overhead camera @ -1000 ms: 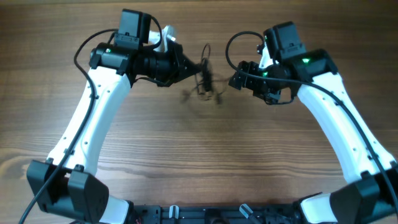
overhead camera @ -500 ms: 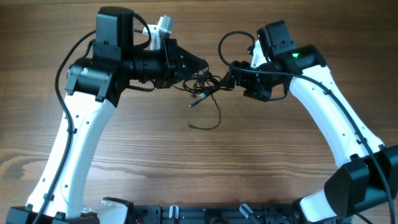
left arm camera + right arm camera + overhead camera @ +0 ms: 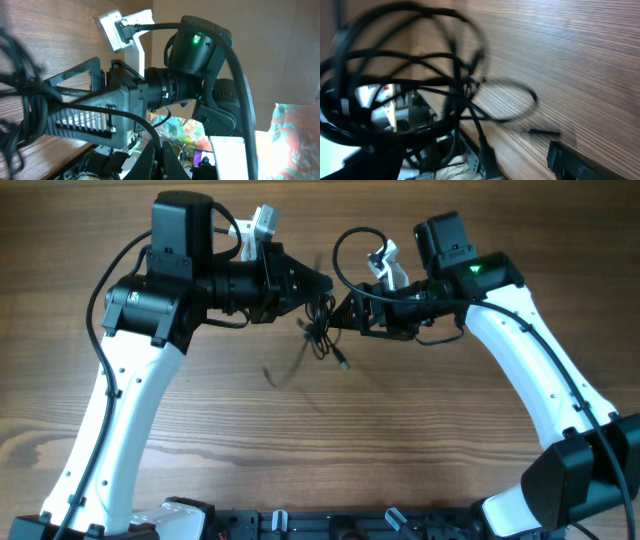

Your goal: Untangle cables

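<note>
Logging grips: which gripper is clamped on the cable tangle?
The left gripper: shut on the cables, whereas the right gripper stands open beside them.

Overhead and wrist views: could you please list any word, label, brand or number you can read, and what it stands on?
None can be read in any view.
The right arm's green light carries no text.
The colourful clutter in the left wrist view is too blurred to read.

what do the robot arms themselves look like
The left arm and right arm are white curved shells with black joints and black wrist blocks. Thick black cables run along them, and a green light glows on the right one.
</note>
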Controlling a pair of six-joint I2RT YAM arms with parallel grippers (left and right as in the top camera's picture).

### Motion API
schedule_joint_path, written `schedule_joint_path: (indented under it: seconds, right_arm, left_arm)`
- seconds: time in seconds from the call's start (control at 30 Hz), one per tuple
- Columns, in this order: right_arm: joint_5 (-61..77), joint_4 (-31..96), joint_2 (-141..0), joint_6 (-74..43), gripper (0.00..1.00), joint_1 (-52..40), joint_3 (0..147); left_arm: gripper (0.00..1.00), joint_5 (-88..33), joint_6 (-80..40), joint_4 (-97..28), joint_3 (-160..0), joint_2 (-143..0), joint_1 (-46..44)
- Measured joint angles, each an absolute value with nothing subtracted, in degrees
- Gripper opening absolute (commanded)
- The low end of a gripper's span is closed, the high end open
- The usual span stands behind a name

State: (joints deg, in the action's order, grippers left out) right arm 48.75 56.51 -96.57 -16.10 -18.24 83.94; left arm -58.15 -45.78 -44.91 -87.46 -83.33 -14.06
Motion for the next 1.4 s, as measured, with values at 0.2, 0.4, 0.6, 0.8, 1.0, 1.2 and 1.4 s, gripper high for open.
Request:
schedule_joint_path:
  seconds: [0.2, 0.4, 0.6, 0.8, 1.0, 1.2, 1.4]
  right_arm:
    - [50.6, 56.5, -96.6, -14.5, 0.93, -18.2, 83.9]
    - [48.9, 56.5, -96.6, -14.0, 0.89, -18.2, 83.9]
    - [46.0, 55.7, -96.6, -14.0, 0.82, -18.2, 83.9]
    - [44.5, 52.3, -96.6, -15.4, 0.81, -18.2, 83.9]
    - [41.2, 49.5, -96.8, -20.0, 0.41, -18.2, 83.9]
    - [39.7, 49.4, -96.9, -21.3, 0.04, -18.2, 83.9]
    - [38.5, 49.6, -96.9, -21.4, 0.04, -18.2, 83.9]
  left_arm:
    - [0.04, -58.2, -45.8, -44.9, -87.5, -83.3, -14.4]
    - [0.04, -58.2, -48.6, -44.7, -87.5, -83.3, -15.4]
    - [0.04, -60.4, -51.2, -41.1, -87.5, -83.3, -15.4]
    - [0.04, -62.6, -54.0, -39.6, -87.5, -83.3, -15.4]
    - [0.04, -63.2, -56.9, -37.2, -87.5, -83.3, -15.4]
    - [0.04, -63.4, -57.8, -36.1, -87.5, -83.3, -15.4]
    - [0.04, -63.3, -57.8, -35.9, -87.5, -83.3, -15.4]
